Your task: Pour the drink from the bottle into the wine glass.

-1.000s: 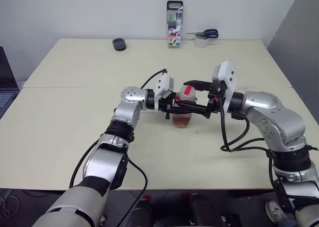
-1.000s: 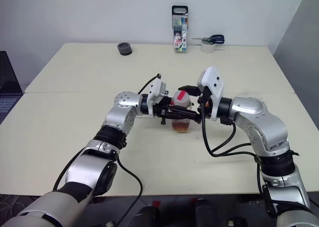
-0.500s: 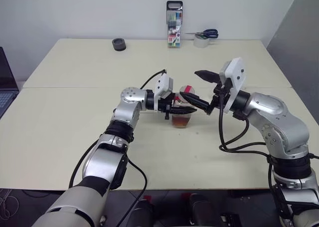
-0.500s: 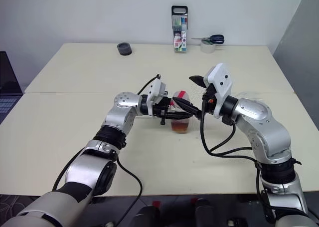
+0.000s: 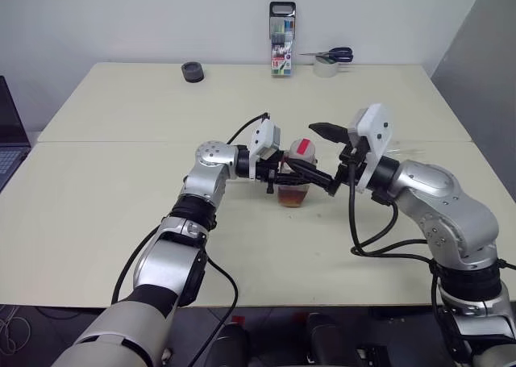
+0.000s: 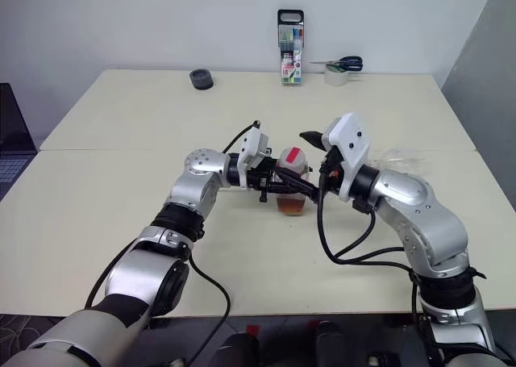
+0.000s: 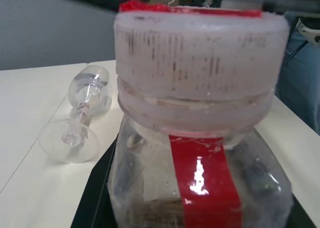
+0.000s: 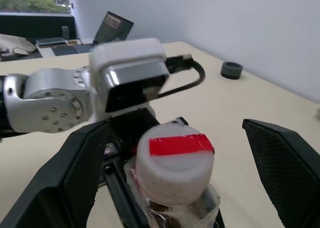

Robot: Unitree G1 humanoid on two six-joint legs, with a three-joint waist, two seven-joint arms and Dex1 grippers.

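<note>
Bottle (image 5: 297,173): upright at mid-table, white cap with red strip, reddish-brown drink (image 5: 293,195) low in its body, clamped below the neck by the closed left gripper (image 5: 284,176). Right gripper (image 8: 175,173): jaws spread wide either side of the cap, holding nothing. Wine glass (image 7: 79,123): lying on its side on the table (image 5: 121,181), to the robot's right of the bottle.

- A pale cream table (image 5: 121,222) made of two tops pushed together, the seam running across its width.
- A plain white wall (image 5: 161,20) directly behind the table.
- A grey panel (image 5: 484,44) at the table's far right corner.
- A laptop (image 5: 10,141) just off the table's left edge.
- Dark floor (image 5: 266,335) below the near edge.
- A window with green trees (image 8: 30,0) beyond the table, in the right wrist view.
</note>
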